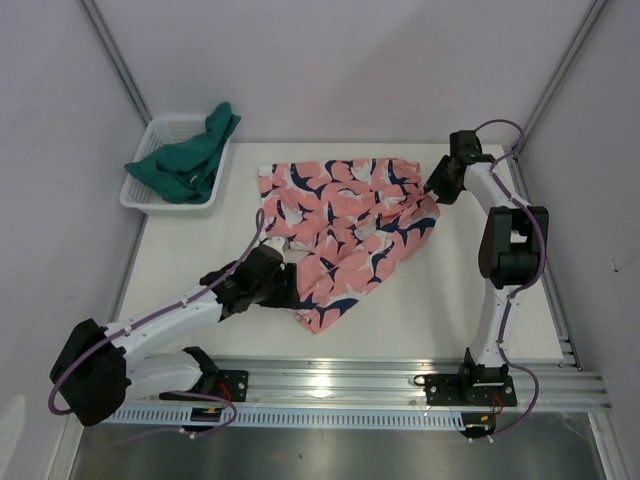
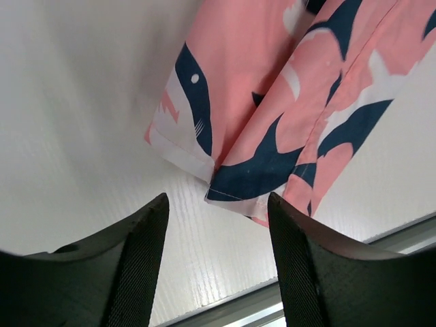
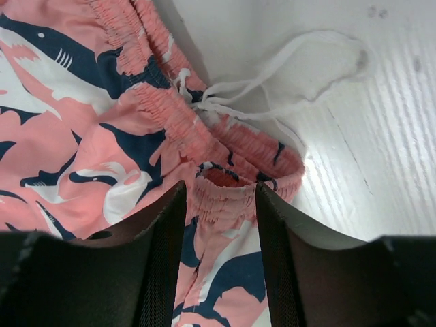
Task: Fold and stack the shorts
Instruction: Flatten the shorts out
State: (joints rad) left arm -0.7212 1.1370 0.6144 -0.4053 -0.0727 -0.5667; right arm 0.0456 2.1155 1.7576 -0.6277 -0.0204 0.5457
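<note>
The salmon-pink shark-print shorts (image 1: pixel 345 225) lie spread and rumpled in the middle of the white table. My left gripper (image 1: pixel 287 285) is open and empty at their near-left leg; in the left wrist view the leg hem (image 2: pixel 245 184) lies just beyond its fingertips (image 2: pixel 146 238), not touching. My right gripper (image 1: pixel 433 188) is open at the shorts' right end; its fingers (image 3: pixel 163 231) stand on either side of a raised fold of the elastic waistband (image 3: pixel 225 187). The white drawstring (image 3: pixel 293 75) loops onto the table. The dark teal shorts (image 1: pixel 190 160) lie bunched in the basket.
The white mesh basket (image 1: pixel 140 195) stands at the far left corner of the table. A metal rail (image 1: pixel 400 375) runs along the near edge; it also shows in the left wrist view (image 2: pixel 381 238). Pale walls close in the table on both sides.
</note>
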